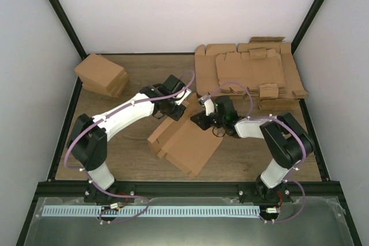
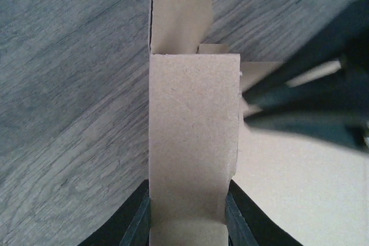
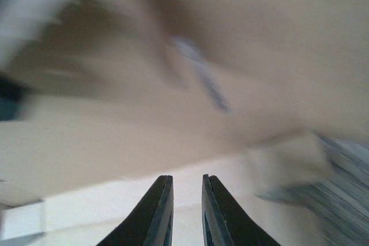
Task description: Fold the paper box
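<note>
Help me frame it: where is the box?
The box lies mid-table in the top view, between the left hand and right hand; the left clamps a panel.

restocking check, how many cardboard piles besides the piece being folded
2. A pile of folded cartons at the table's far left; a pile of flat die-cut sheets at its far right, possibly several overlapping. The paper box lies mid-table.

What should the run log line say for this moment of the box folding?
left gripper: shut on a flap of the paper box | right gripper: jaws nearly together, grip unclear | box: partly folded
</note>
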### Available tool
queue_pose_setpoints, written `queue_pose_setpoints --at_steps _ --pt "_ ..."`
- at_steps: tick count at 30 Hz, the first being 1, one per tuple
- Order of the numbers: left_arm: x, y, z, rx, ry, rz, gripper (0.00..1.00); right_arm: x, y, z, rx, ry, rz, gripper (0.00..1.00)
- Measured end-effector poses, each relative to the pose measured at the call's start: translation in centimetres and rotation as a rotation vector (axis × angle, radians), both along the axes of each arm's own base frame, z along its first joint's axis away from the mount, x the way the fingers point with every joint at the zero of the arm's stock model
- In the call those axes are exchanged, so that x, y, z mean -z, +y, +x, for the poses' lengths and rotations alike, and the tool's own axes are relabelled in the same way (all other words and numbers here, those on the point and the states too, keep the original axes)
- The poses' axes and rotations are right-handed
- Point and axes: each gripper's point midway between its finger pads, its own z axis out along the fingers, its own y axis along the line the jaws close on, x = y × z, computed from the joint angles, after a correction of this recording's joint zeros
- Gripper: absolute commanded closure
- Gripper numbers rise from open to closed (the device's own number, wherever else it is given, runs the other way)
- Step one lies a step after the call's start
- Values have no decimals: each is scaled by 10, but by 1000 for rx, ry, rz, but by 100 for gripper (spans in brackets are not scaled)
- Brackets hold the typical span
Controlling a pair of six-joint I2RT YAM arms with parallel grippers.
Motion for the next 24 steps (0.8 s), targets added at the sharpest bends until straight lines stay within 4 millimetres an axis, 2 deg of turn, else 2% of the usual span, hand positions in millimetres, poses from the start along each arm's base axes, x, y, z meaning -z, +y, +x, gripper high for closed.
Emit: queue_pose_setpoints --at_steps 3,5,8,10,14,17,20,24 --pt "6 -1 4 -17 7 0 77 -28 21 -12 -72 -90 49 80" --pt "6 -2 5 -22 8 -8 77 -39 29 -16 -105 -127 73 77" --pt "5 -5 5 -18 12 -28 77 -39 30 -17 -123 -132 78 76" --pt "5 -7 4 -11 18 -37 77 -34 29 -16 -117 -121 68 72" --pt "5 -7 3 -6 18 -36 77 -31 17 -6 -55 -79 83 61" --pt "5 -7 4 -3 15 -33 77 -31 -6 11 27 -38 119 48" --pt "5 -7 4 3 13 -30 77 -25 -27 26 93 6 135 47" --pt "5 -7 3 11 13 -31 77 -4 -27 34 100 82 121 45"
